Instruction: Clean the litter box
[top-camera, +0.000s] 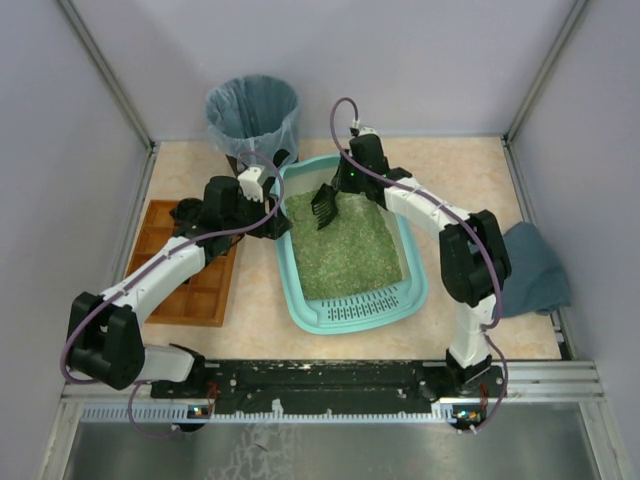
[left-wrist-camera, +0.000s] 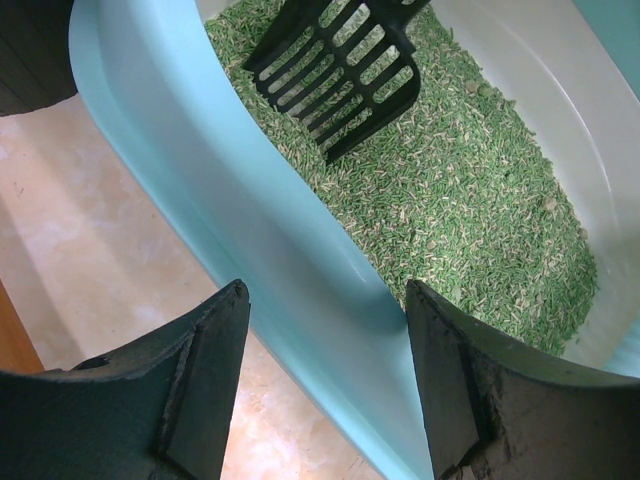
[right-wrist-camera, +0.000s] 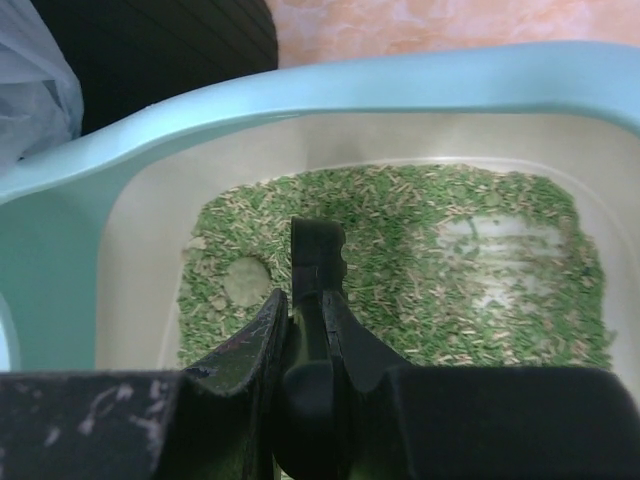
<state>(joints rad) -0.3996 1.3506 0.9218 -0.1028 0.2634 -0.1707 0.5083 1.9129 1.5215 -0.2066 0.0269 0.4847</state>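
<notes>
The teal litter box (top-camera: 300, 300) lies mid-table with green litter (top-camera: 345, 250) and a slotted lip at its near end. My right gripper (top-camera: 345, 178) is shut on the handle of a black slotted scoop (top-camera: 324, 202), whose blade hangs over the far left of the litter. The wrist view shows the scoop (right-wrist-camera: 317, 262) edge-on above the litter, beside a round greenish clump (right-wrist-camera: 245, 281). My left gripper (top-camera: 272, 222) is closed on the box's left wall (left-wrist-camera: 260, 240), one finger outside, one over the litter. The scoop blade (left-wrist-camera: 340, 70) shows beyond.
A black bin with a blue-grey bag (top-camera: 253, 115) stands behind the box at the far left. A brown wooden compartment tray (top-camera: 190, 290) lies left of the box. A grey-blue cloth (top-camera: 535, 270) lies at the right edge. Enclosure walls surround the table.
</notes>
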